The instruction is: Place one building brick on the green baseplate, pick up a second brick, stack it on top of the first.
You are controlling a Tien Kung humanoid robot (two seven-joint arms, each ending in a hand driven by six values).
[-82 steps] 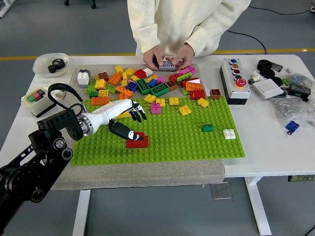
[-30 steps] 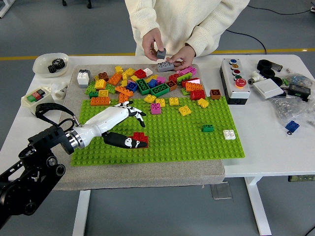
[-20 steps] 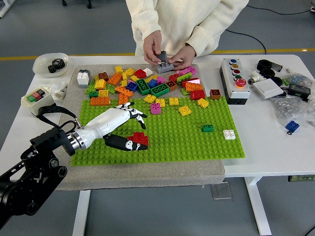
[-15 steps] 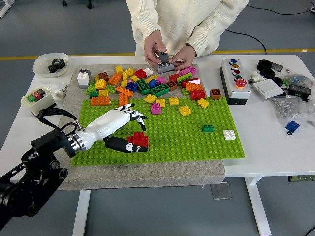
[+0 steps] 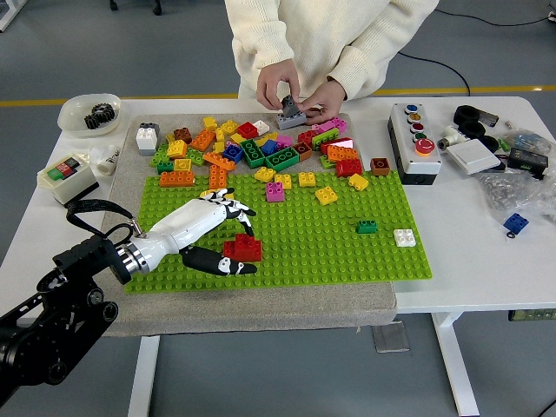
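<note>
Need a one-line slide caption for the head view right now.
Left robot hand at a red brick on the green baseplate; a person's hands fit grey bricks beyond the pile.

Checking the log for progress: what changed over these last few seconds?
The left hand drew back toward the near-left, its thumb still by the red brick on the green baseplate. The person's hands kept fitting a small piece onto the grey brick. The loose bricks stayed put.

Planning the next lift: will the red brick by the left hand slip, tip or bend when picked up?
The red brick looks like rigid moulded plastic, so probably no bending. It sits low and flat on the green baseplate, so tipping seems unlikely. Its glossy sides may slip between the left hand fingers.
</note>
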